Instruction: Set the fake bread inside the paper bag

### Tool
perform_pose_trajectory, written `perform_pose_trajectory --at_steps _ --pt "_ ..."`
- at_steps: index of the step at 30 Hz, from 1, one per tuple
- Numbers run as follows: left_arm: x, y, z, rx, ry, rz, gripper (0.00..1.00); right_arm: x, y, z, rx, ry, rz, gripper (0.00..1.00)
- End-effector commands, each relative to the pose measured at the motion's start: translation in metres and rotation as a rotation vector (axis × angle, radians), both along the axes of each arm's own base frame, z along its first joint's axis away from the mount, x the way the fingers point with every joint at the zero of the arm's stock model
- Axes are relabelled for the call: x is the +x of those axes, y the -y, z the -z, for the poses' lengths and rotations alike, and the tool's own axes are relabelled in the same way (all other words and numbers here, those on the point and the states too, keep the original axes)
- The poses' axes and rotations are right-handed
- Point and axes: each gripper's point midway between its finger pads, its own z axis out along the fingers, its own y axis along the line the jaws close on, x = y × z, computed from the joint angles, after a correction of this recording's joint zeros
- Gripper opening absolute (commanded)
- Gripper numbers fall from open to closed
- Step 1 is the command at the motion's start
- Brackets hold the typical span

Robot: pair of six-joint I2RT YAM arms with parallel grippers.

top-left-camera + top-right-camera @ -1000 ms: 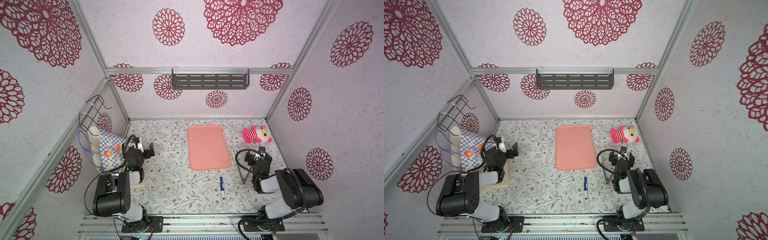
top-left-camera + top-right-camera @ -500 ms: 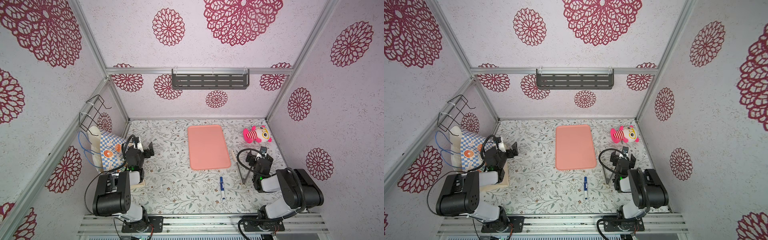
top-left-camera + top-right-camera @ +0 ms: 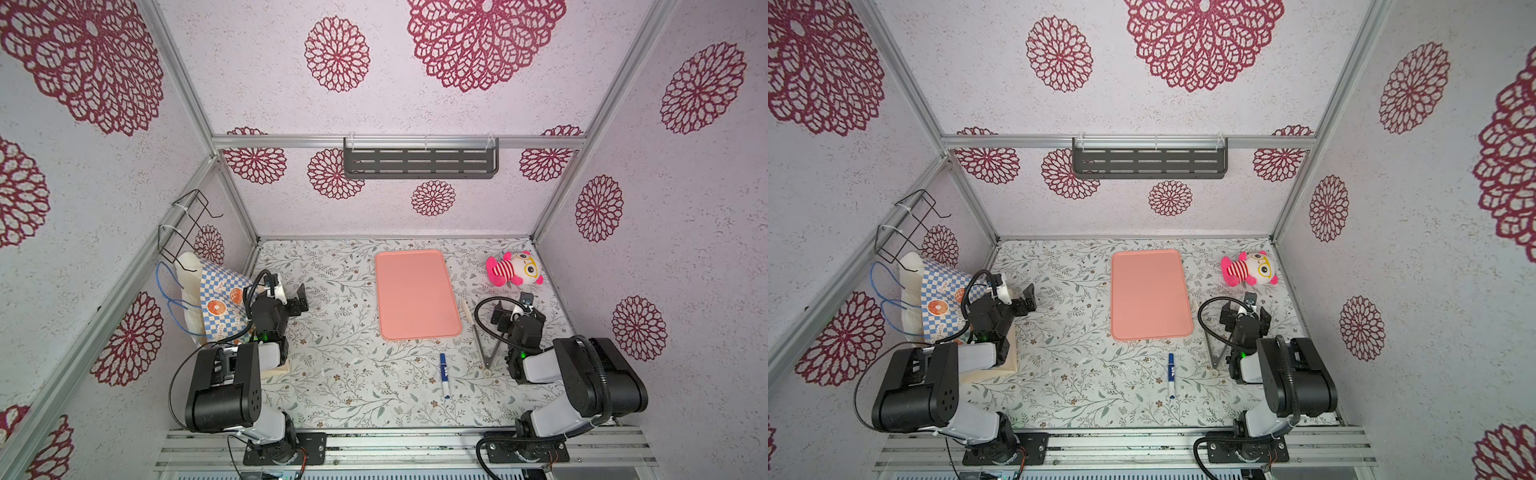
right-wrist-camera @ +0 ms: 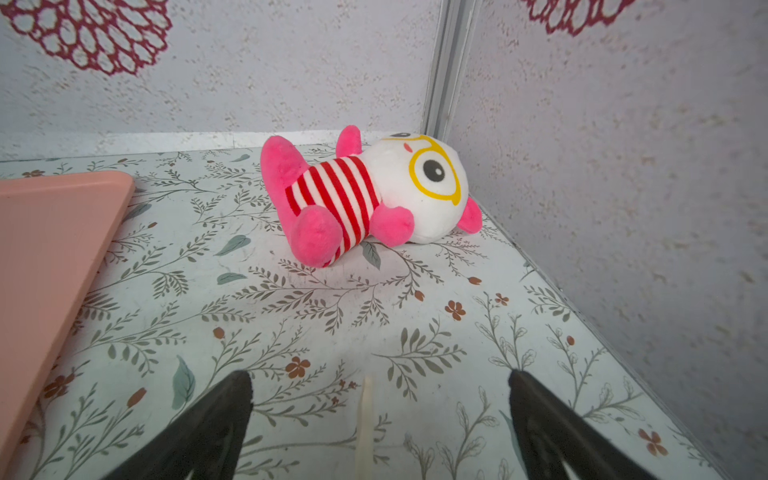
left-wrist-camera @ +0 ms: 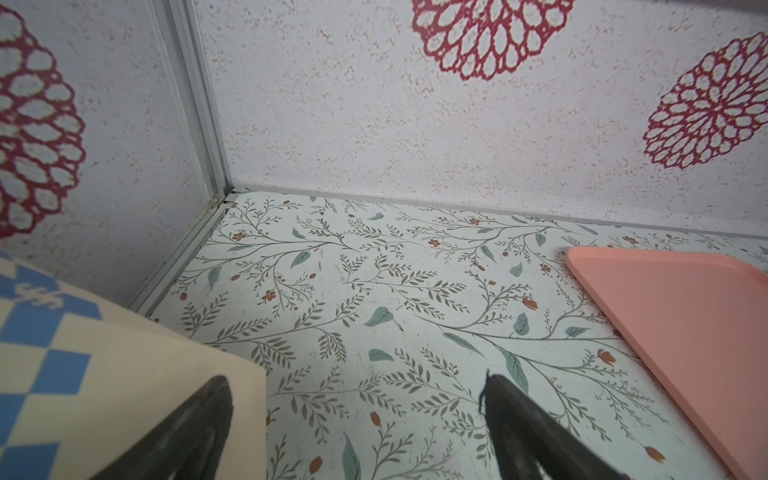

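As far as I can tell from where I stand, nothing has shifted in the last second: both arms crouch low in the same spots, and everything on the desk (image 3: 345, 332) lies as it lay.

In both top views the paper bag (image 3: 216, 295) leans against the left wall, its blue cord handles toward that wall. The left gripper (image 3: 296, 302) sits just beside it, jaws spread wide and holding nothing. The right gripper (image 3: 517, 311) hangs near the right wall, jaws equally wide and empty, close over the tongs (image 3: 484, 345). The pink tray (image 3: 415, 295) lies flat in the middle, with a blue pen (image 3: 444, 374) in front of it. A plush toy (image 3: 513, 270) lies in the far right corner. The fake bread I cannot see anywhere; the bag's inside is hidden from here.

In the left wrist view the two dark jaws stand well apart over the leafy desk. The bag's checked side (image 5: 62, 365) is by one of them, and a tray corner (image 5: 685, 316) sits off to the side.

In the right wrist view the striped toy (image 4: 361, 195) lies on its back by the corner post, and a thin cream strip rests on the desk between the parted jaws.

The desk cover is white with grey-green sprigs and small rust flowers. The walls (image 3: 478, 195) are pale and speckled, with crimson flower medallions. A grey slotted shelf (image 3: 419, 164) hangs on the back wall, and a black wire rack (image 3: 187, 224) on the left one.
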Motion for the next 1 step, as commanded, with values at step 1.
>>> perform_pose_trajectory --at_steps 1 --pt "-0.0059 -0.0048 0.0152 0.007 -0.036 -0.025 0.97 0.0054 -0.0078 -0.0165 0.019 0.058 -0.042 0.99"
